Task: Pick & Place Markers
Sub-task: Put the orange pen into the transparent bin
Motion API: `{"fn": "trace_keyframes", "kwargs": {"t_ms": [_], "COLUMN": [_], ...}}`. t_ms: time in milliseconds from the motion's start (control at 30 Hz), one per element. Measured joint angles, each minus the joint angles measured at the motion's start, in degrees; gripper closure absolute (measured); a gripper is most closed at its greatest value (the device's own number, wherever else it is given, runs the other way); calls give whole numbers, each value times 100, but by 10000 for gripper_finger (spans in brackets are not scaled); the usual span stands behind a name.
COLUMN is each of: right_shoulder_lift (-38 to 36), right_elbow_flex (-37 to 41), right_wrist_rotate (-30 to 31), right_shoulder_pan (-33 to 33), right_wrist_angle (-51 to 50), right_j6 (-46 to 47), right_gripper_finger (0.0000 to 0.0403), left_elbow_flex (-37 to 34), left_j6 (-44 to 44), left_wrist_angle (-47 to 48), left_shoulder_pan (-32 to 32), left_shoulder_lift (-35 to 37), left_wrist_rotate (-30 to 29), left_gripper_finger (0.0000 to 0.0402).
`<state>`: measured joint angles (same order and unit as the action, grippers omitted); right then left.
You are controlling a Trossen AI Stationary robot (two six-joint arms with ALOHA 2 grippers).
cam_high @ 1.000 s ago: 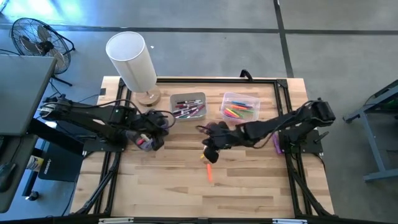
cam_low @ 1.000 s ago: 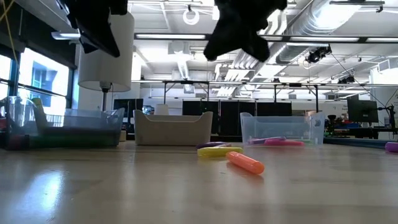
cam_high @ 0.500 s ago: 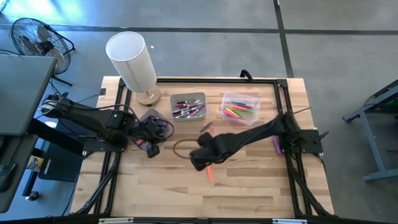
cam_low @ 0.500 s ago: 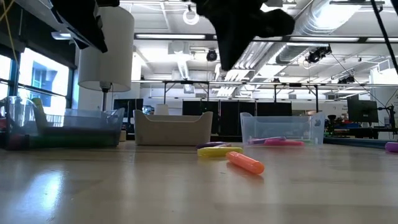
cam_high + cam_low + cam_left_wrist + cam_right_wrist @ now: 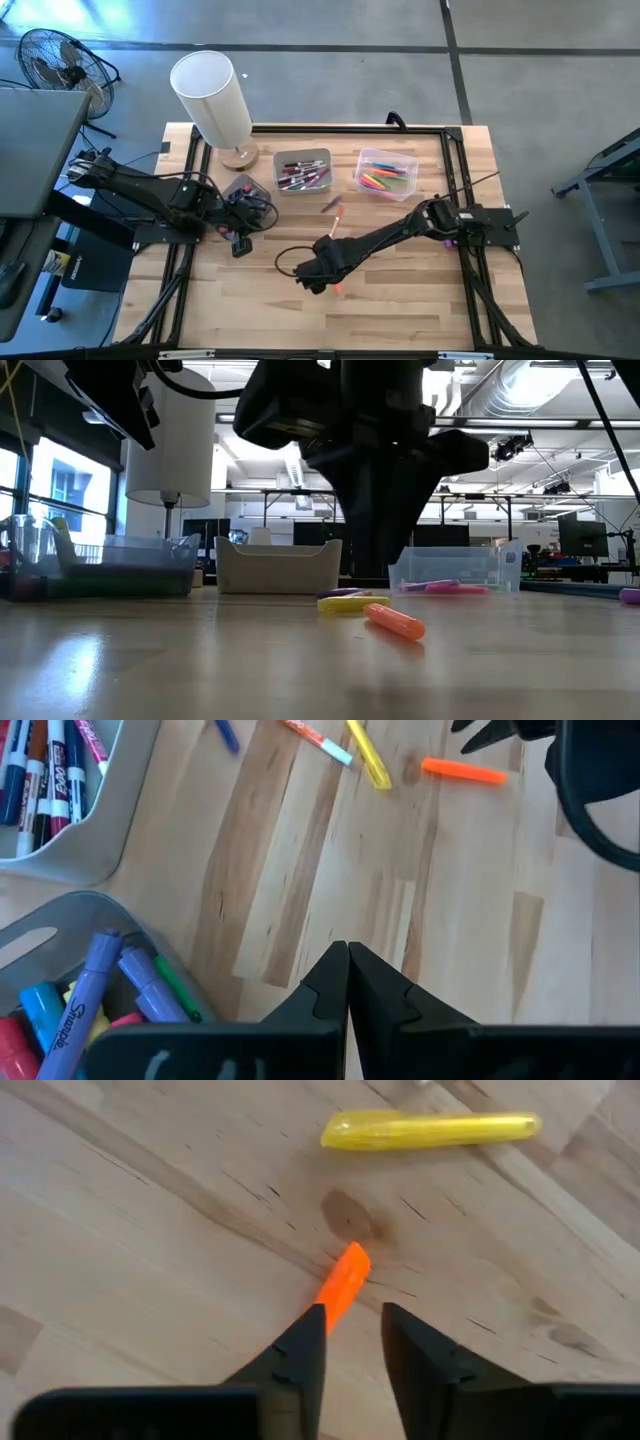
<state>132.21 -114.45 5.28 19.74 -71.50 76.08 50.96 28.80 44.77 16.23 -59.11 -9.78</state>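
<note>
An orange marker (image 5: pixel 343 1280) lies flat on the table (image 5: pixel 400 300) near its middle, also seen in the high view as the orange marker (image 5: pixel 337 286) and in the low view as the orange marker (image 5: pixel 395 622). My right gripper (image 5: pixel 352 1342) hangs just above its near end, open by a narrow gap, with one finger on each side. A yellow highlighter (image 5: pixel 430 1128) lies just beyond it. My left gripper (image 5: pixel 347 982) is shut and empty. It hovers at the table's left beside a clear bin (image 5: pixel 70 1010) of markers.
A grey bin (image 5: pixel 302 170) of pens and a clear bin (image 5: pixel 385 173) of highlighters stand at the far side. A lamp (image 5: pixel 212 100) stands at the far left corner. Loose pens (image 5: pixel 333 210) lie near the middle, and a purple marker (image 5: pixel 443 232) lies by the right arm's base.
My right gripper has turned, shifted a little toward the near edge and come down over the orange marker. My left gripper has drawn back a little toward the near edge. No marker has moved.
</note>
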Motion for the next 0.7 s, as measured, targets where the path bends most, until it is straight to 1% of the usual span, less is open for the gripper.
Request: {"fn": "trace_keyframes", "kwargs": {"t_ms": [133,233,367,467,567,700], "right_shoulder_lift": [24,25,22,35,2,-32], "right_elbow_flex": [0,0,104,495,997,1340], "right_wrist_rotate": [67,136,226,-78,-311,-421], "right_shoulder_pan": [-1,-18,-48,-67,-67,-71], "right_wrist_angle": [65,77,222,655,1445,1731], "right_j6": [86,129,194,251,256,342], "right_gripper_finger": [287,275,273,272,272,281], "left_elbow_flex": [0,0,0,-2,-2,-4], "left_j6": [9,9,7,7,7,4], "left_wrist_angle": [77,77,77,78,79,81], "left_shoulder_pan": [0,0,0,0,0,-7], "left_shoulder_lift": [0,0,0,0,0,0], "left_wrist_rotate": [37,44,44,44,44,28], "left_gripper_finger": [401,401,401,401,401,401]}}
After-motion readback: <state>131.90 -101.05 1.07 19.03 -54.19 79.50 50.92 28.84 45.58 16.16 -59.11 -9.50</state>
